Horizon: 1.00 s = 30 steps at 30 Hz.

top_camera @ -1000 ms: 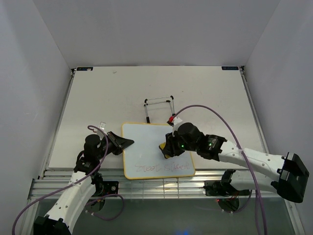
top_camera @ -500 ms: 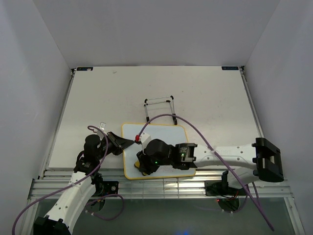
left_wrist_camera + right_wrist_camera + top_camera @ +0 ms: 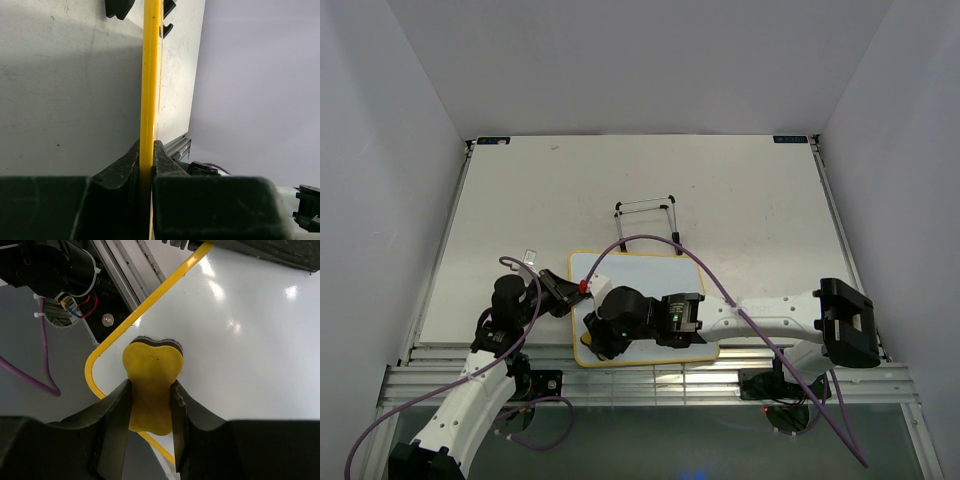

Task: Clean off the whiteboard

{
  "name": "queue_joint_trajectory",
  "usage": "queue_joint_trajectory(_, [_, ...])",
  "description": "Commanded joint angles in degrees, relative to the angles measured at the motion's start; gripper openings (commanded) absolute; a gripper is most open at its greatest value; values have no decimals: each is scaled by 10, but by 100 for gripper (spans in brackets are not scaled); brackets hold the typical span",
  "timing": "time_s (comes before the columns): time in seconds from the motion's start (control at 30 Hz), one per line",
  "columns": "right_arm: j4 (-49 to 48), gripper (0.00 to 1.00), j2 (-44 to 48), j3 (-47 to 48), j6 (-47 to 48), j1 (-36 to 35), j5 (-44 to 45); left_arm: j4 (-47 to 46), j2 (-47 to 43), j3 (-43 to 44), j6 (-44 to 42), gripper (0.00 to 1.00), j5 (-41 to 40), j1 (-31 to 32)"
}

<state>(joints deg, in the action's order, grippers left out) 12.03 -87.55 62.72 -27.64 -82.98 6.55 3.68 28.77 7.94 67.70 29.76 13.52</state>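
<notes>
Whiteboard [image 3: 650, 275] is held up off the table [image 3: 520, 200], near its front edge between my two arms. I am pinching its yellow frame on the left side with the left gripper [image 3: 146, 156], and the right gripper [image 3: 150, 402] is clenching the yellow eraser [image 3: 151, 372] against the board's near-left corner.

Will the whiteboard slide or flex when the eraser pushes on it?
Probably stiff: the whiteboard shows a straight yellow edge in the left wrist view. Thin and held up off the table, it would likely slide under the eraser in the right gripper; the left gripper pinching its edge probably prevents that.
</notes>
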Motion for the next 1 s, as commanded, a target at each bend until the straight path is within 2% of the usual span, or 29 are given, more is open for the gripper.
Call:
queue_joint_trajectory(0.0, [-9,20,8,-29,2,1,18,8,1,14,18,0,7,3])
queue_joint_trajectory(0.37, [-3,20,97,-185,-56,26,34,8,5,11,20,0,5,3])
queue_joint_trajectory(0.63, [4,20,235,-365,-123,77,40,8,5,11,16,0,7,3])
queue_joint_trajectory(0.77, [44,20,334,-418,-140,107,48,8,5,9,16,0,6,3])
queue_joint_trajectory(0.87, [55,20,374,-435,-142,125,48,8,5,8,16,0,6,3])
queue_joint_trajectory(0.97, [50,20,363,-417,-129,128,45,7,4,8,16,0,6,4])
